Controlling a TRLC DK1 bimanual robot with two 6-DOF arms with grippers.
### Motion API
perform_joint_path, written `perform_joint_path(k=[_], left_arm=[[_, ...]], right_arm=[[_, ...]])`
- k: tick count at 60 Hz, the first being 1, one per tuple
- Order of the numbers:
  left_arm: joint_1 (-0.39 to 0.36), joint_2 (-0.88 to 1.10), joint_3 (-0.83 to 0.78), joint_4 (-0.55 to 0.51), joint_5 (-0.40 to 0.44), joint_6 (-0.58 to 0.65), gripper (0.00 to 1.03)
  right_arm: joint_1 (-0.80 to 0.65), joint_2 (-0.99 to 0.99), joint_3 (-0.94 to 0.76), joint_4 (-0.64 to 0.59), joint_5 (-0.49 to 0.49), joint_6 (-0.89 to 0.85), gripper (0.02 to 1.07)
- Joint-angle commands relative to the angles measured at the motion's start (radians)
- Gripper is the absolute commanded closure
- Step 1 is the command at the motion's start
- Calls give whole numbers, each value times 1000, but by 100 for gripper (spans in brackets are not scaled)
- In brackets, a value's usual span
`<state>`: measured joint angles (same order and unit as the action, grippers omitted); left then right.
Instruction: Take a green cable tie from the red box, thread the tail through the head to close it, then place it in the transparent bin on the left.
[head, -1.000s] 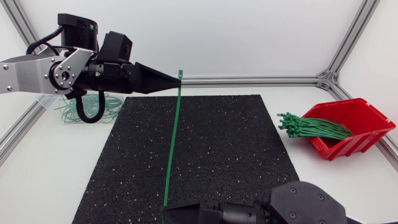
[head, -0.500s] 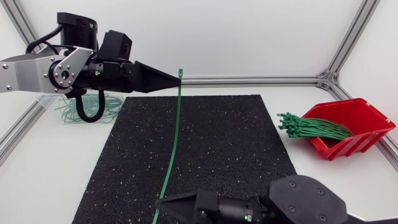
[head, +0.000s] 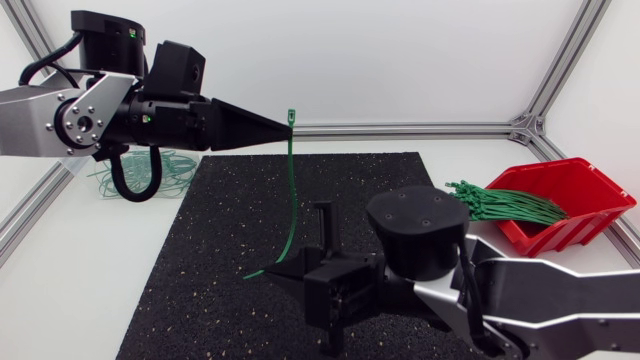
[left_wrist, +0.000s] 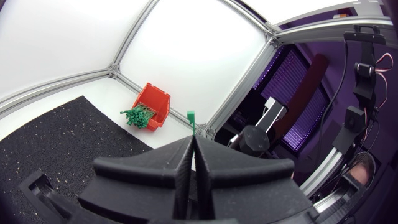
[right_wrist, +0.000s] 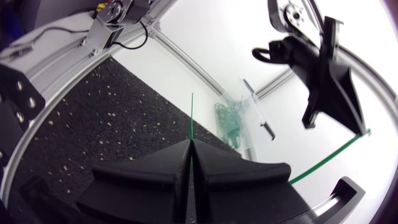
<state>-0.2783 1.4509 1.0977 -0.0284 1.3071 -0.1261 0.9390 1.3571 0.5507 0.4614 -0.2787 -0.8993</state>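
Bright, even, diffuse light inside a white enclosure.
In the head view the white walls (head: 400, 60) glow almost featureless across the upper frame. Shadows on the table (head: 90, 300) are faint and soft-edged, and the green cable tie (head: 291, 190) stands out against the matte black mat (head: 220, 220). In the right wrist view the left gripper (right_wrist: 357, 124) is a dark silhouette on the bright wall. In the left wrist view the fisheye lens bows the frame rail (left_wrist: 62, 87).

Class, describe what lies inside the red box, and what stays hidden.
A bundle of green cable ties lies in the red box, ends jutting past its left edge. The box floor beneath them is covered.
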Motion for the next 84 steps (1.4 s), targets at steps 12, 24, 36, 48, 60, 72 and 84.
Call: perform_joint_path(k=[12, 24, 36, 48, 60, 72, 84], left_arm=[[-42, -73, -110, 47, -77, 42, 100], [-78, -132, -193, 70, -94, 37, 100], [-114, -211, -277, 142, -134, -18, 100], [-136, -261, -386, 463, -169, -279, 100], [-171, -317, -423, 493, -218, -333, 100], [-216, -432, -461, 496, -324, -365, 100], [-220, -472, -486, 504, -379, -385, 100]], right_arm=[[-143, -41, 270, -567, -421, 315, 101], [-174, -107, 345, -800, -645, 424, 101], [-282, -124, 422, -905, -783, 847, 101], [-290, -170, 466, -903, -791, 1145, 101], [-266, -182, 496, -896, -798, 1393, 101], [-250, -196, 551, -897, -795, 1590, 101], [-233, -208, 606, -892, -792, 1751, 101]])
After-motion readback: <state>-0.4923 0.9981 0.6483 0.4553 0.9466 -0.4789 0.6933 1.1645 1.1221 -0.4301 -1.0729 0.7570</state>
